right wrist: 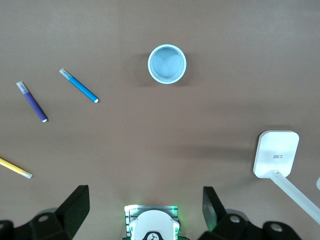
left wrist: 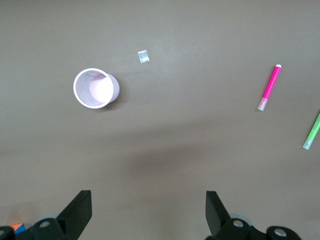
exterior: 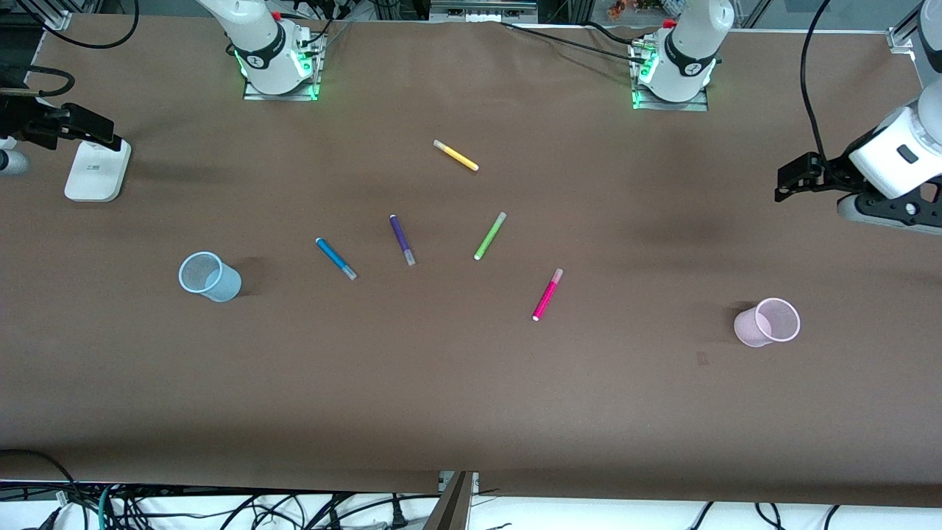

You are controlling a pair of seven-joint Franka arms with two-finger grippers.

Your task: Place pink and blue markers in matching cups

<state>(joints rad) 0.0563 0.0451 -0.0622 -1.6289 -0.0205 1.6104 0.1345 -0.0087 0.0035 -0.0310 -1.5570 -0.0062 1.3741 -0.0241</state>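
The blue marker lies on the brown table between the pale blue cup and the dark purple pen. The pink marker lies near the middle, toward the pale pink cup. Both cups stand upright and empty. My left gripper hangs open and empty above the left arm's end of the table; its wrist view shows the pink cup and the pink marker. My right gripper hangs open and empty above the right arm's end; its wrist view shows the blue cup and the blue marker.
A dark purple pen, a lime green pen and a yellow pen lie among the markers. A white stand sits at the right arm's end. A small scrap lies near the pink cup.
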